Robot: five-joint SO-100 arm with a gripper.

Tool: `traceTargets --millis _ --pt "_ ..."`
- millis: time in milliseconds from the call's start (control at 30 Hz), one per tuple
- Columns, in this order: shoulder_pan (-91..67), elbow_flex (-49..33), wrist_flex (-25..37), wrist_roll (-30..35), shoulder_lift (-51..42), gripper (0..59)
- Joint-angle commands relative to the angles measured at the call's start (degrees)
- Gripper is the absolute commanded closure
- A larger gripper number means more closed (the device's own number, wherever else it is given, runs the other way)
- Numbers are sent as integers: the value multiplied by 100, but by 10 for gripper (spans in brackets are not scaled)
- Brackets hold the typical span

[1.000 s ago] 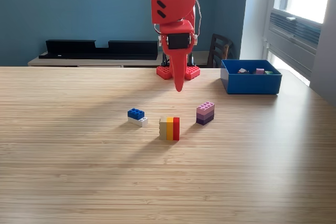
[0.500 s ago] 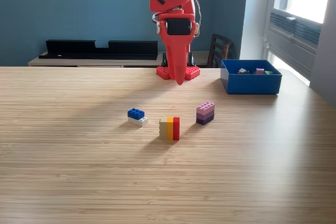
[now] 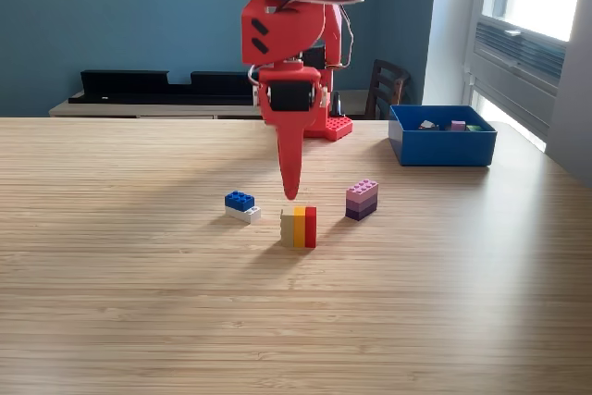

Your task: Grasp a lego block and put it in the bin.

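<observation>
The red gripper (image 3: 290, 193) hangs at frame centre, its tip just above the cream-orange-red block stack (image 3: 298, 227); whether its jaws are parted cannot be told. This looks like the approach step: next, descend and grasp. The blue bin (image 3: 442, 147) sits right of centre.

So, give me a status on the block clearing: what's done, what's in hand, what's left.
Done: the blue bin already holds a few small pieces. In hand: nothing gripped; the gripper points down just above the cream, orange and red block. Left: that block, the blue and white block and the purple block all sit on the table.
</observation>
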Motion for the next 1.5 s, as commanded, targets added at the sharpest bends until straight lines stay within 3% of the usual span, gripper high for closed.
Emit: traceTargets --millis 33,233,433,467,567,600,800,967,1100,1500 --pt "0 -958 149 62 -369 247" --pt "-62 -1687 378 9 -1072 265" --pt "-281 -1960 457 70 -1600 343" --pt "-316 -2030 483 70 -1670 379" --pt "-378 -2232 598 255 -1802 576" --pt "-387 -2268 606 334 -1828 586" --pt "-545 -2795 1063 668 -1828 586" --pt "-721 -2408 1116 589 -1811 586" --pt "-1020 -3023 1837 501 -1582 586" --pt "-2786 -1178 1978 492 1731 586"
